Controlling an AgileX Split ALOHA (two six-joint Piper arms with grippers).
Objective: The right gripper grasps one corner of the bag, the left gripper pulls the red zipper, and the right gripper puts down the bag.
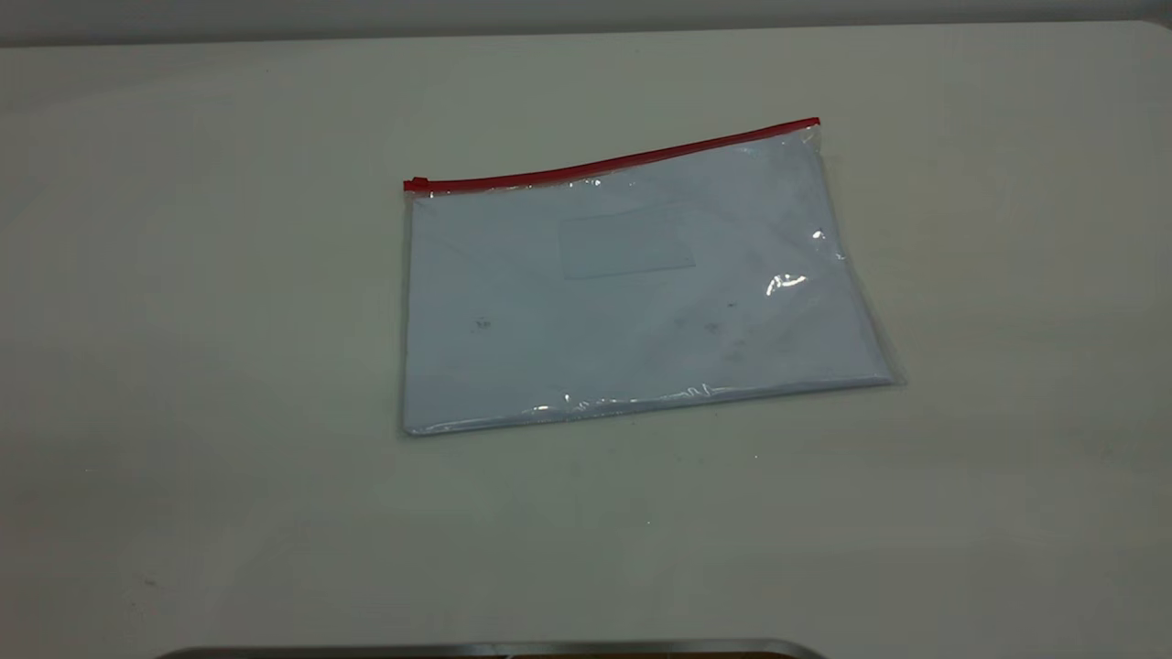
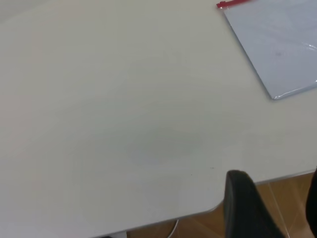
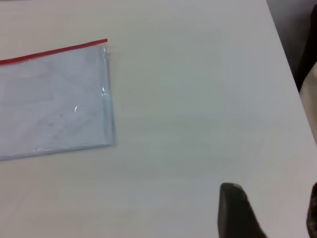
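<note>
Nearest the exterior camera, a dark metal rim runs along the bottom edge of the frame, and beyond it the pale bench carries the bag flat at the centre. Nothing of the task looks begun: no arm reaches the bag and neither tool appears in the exterior view. Each wrist view shows its own arm held back near a bench edge, well apart from the bag. The left tool and the right tool both look released, jaws spread with nothing between them. The red zipper runs along the bag's upper edge, its slider tab at the upper-left end, the corner at the upper right. Inside lies a pale blue-white sheet. Grasping, pulling and setting down all remain.
</note>
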